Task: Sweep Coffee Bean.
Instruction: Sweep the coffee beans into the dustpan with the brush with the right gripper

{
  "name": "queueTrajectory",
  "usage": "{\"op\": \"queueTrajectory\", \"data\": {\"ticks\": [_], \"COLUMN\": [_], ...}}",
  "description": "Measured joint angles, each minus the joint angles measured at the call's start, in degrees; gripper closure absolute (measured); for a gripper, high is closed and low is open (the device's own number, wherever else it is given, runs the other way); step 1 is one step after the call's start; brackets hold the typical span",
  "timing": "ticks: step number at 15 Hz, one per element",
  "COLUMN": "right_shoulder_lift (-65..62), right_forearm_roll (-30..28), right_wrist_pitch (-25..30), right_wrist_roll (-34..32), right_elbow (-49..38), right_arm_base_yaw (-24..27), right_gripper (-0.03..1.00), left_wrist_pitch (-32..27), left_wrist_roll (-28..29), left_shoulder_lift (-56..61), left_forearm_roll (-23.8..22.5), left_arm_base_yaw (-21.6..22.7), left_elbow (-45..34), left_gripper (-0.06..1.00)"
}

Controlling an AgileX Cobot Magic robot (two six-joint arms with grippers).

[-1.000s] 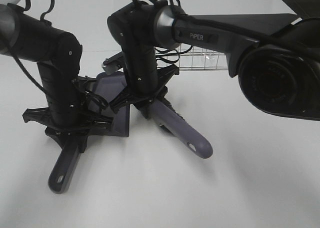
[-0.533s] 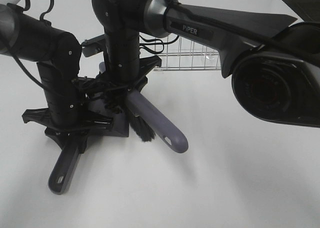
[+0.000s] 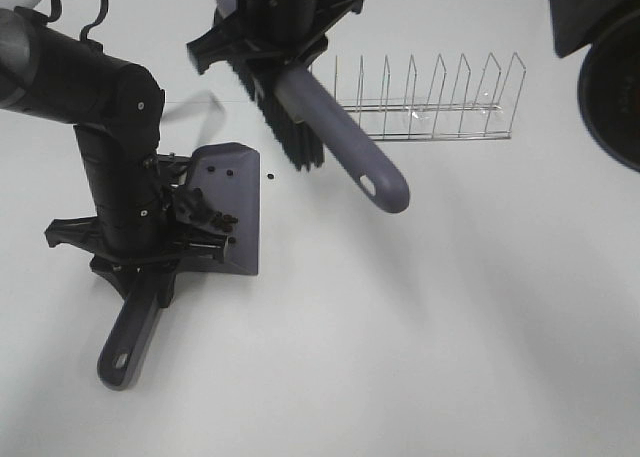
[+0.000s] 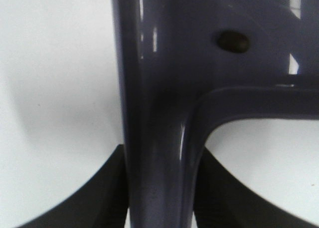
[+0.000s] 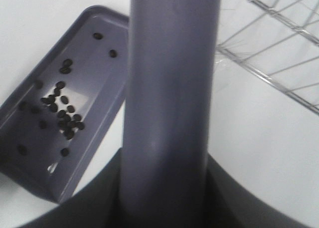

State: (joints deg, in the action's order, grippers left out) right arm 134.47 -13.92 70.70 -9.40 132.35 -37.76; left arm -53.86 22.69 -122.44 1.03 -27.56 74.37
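On the left of the high view, the left tool [image 3: 133, 269] is clamping the long stem of a grey-purple dustpan [image 3: 238, 212], its dark fingers [image 4: 102, 200] pressing on either side of the stem in the left wrist view. The stem is pointing toward the near edge of the white table [image 3: 450, 327], and the pan's tray is lying just beyond the tool, with its open lip facing away.

The coffee beans [image 5: 62, 113] are sitting inside the tray. The right wrist view is showing most of them bunched in a loose cluster around the middle of the pan, with a few scattered toward its lip and corners. From the high camera, the left arm is hiding part of that cluster, and the rest is showing beside the arm, with a couple of beans near the lip. One stray bean [image 3: 271, 177] is lying on the table just off the pan's far right corner.

Further right and higher, the right tool [image 3: 275, 39] is gripping a brush [image 3: 345, 147] of the same grey-purple near its head. Its black bristles [image 3: 296, 127] are hanging beyond the pan, and they appear to be lifted clear of the table, though the angle makes this uncertain. The brush handle is slanting down to the right.

Behind it, a wire rack [image 3: 430, 107] is standing on the table.
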Motion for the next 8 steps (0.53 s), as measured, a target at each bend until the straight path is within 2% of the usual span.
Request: {"op": "queueTrajectory", "data": {"ticks": [3, 8], "right_shoulder_lift": [-4.58, -13.98], "right_forearm_roll": [0.00, -0.17], "right_wrist_pitch": [-0.23, -0.11], "right_wrist_roll": [1.38, 2.92], "right_elbow": [-2.01, -16.27], "right_arm_base_yaw": [8.48, 20.57], "right_gripper": [0.70, 0.70], "left_wrist_pitch": [-0.17, -0.23], "left_wrist_roll": [0.00, 0.00], "left_shoulder_lift": [-0.06, -0.06], "left_forearm_roll": [0.06, 0.06], "left_arm_base_yaw": [0.00, 0.00], "left_elbow": [0.06, 0.06], "left_gripper": [0.62, 0.62]}}
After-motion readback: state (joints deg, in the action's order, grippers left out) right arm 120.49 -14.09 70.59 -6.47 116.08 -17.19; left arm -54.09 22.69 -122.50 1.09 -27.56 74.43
